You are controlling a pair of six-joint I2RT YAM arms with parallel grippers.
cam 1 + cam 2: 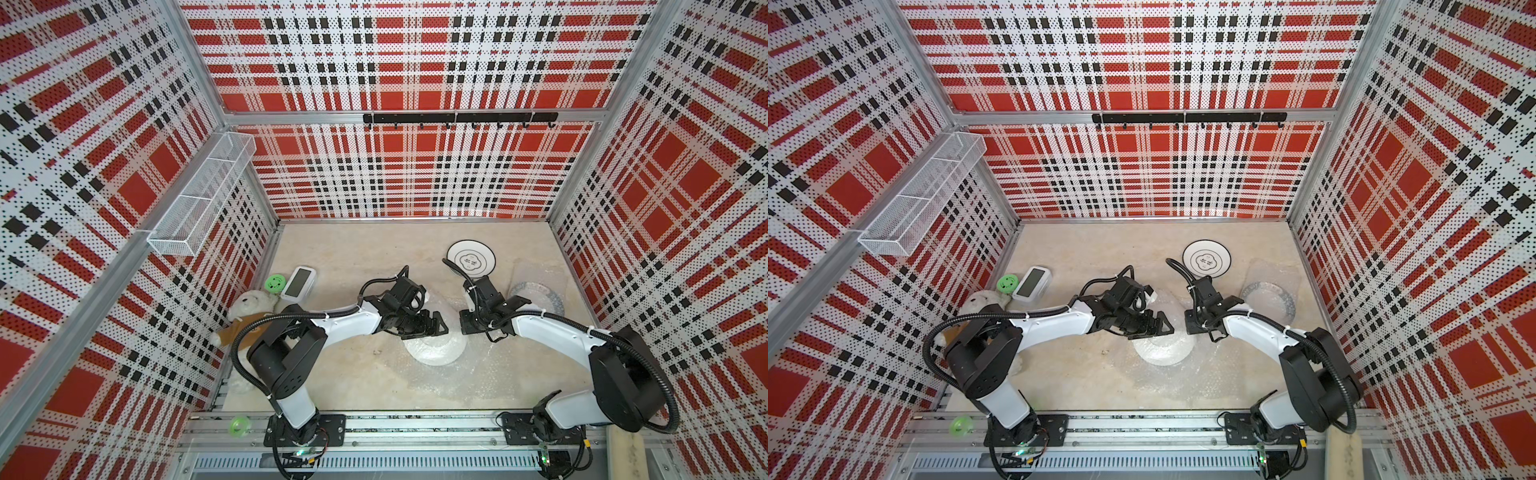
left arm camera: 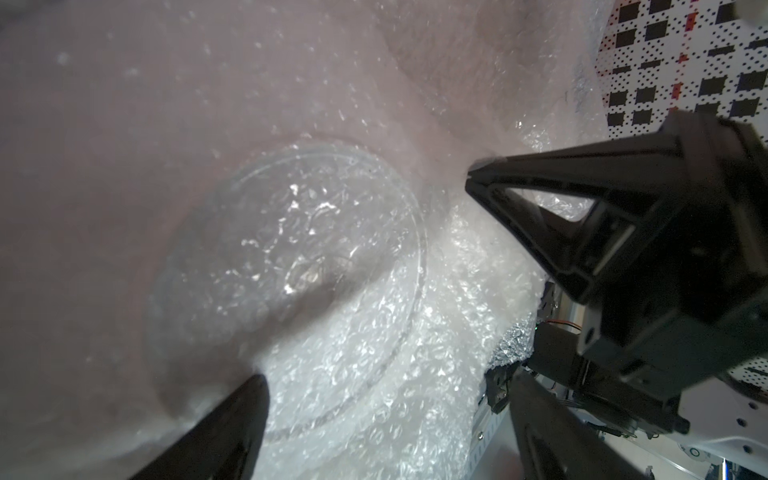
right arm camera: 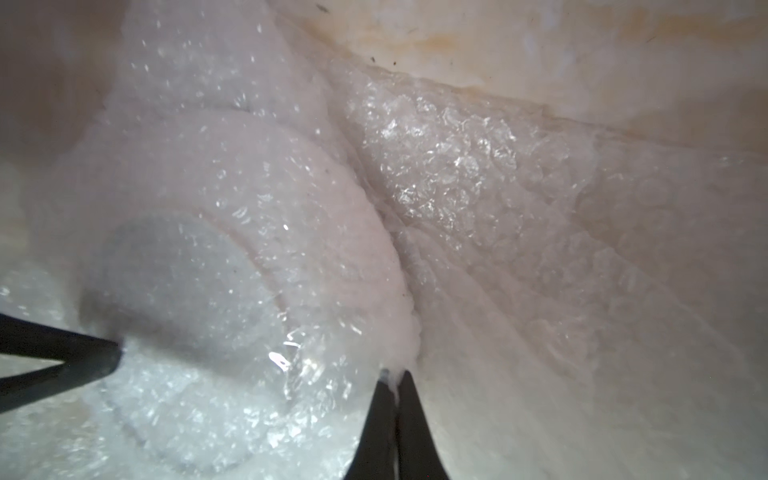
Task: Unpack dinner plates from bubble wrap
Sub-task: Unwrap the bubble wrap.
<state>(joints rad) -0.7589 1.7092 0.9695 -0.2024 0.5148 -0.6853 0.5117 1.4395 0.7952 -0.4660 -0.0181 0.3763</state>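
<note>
Pinches fold of bubble wrap (image 3: 457, 174) in right gripper (image 3: 395, 376), tips closed tight on film, just beside rim of wrapped plate (image 1: 436, 353) at centre of table (image 1: 324, 257). Holds left gripper (image 2: 389, 376) spread wide over same plate, gripping nothing; cannot tell contact with film. Shows bare plate (image 1: 471, 257) flat toward back wall (image 1: 415, 178), covered plate (image 1: 555, 301) under second sheet (image 1: 528, 274) near right wall (image 1: 665, 249)

Top views: both are looking steeply down from high over the near side, far off, covering the whole surface (image 1: 332, 257) and walls (image 1: 415, 166), nearly alike.
Left wrist view: sitting close, facing past the left end effector (image 2: 386, 382) onto the bubble wrap (image 2: 469, 282).
Right wrist view: looking even closer at that same wrap, shared with both top views.
</note>
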